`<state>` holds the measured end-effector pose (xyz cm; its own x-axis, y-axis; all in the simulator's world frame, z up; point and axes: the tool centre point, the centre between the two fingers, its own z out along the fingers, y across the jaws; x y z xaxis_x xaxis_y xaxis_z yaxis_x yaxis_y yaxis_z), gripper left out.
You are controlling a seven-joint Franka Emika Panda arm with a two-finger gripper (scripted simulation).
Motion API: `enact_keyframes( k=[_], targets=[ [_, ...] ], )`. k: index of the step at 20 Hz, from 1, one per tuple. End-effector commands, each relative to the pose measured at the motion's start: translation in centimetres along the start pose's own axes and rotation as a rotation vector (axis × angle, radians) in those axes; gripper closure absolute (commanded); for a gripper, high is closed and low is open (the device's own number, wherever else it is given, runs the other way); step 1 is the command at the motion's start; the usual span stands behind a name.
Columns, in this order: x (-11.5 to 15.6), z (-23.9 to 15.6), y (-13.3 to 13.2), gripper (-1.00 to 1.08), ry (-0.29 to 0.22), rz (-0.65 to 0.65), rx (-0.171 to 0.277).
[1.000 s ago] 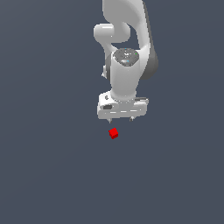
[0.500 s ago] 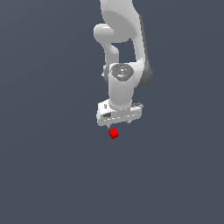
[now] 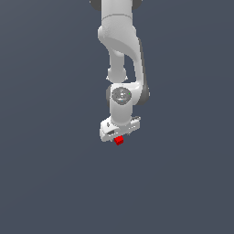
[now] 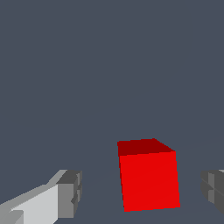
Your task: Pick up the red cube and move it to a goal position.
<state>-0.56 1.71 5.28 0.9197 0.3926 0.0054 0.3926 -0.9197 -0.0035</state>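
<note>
gripper (image 4: 142, 192) of white robot arm spread wide, grasping nothing. small bright red plain-faced cube (image 4: 148, 175) on flat grey floor (image 4: 109, 65), sitting between two grey fingertip pads (image 4: 70, 193), gap each side, nearer one pad. exterior view: cube (image 3: 119, 140) directly under white hand. closing looks like next move.

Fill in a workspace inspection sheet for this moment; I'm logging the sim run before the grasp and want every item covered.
Surface: plain dark grey-blue floor, bare where visible.
Job's things: red cube sits on the floor, upright, directly under the tool; no goal marker seen.
Clutter: nothing seen.
Grippers: tool open, its fingers on either side of the cube with gaps showing in the wrist view; not touching it.
Cables: nothing seen.
Surroundings: white arm reaches down from the top of the exterior view; nothing else seen.
</note>
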Motion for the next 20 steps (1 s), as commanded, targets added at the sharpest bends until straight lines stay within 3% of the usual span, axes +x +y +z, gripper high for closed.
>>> enact_keyframes(
  k=[1,9,10,20],
  targets=[
    [-0.2,1.4,0.3,-0.92,-0.001,-0.037,-0.001],
    [-0.4,3.3,0.7,-0.92,-0.005,-0.081,-0.003],
    [-0.4,3.3,0.7,1.08,-0.005,-0.081,-0.003],
    [-0.4,3.2,0.7,1.08,-0.005,-0.081,-0.003]
  ],
)
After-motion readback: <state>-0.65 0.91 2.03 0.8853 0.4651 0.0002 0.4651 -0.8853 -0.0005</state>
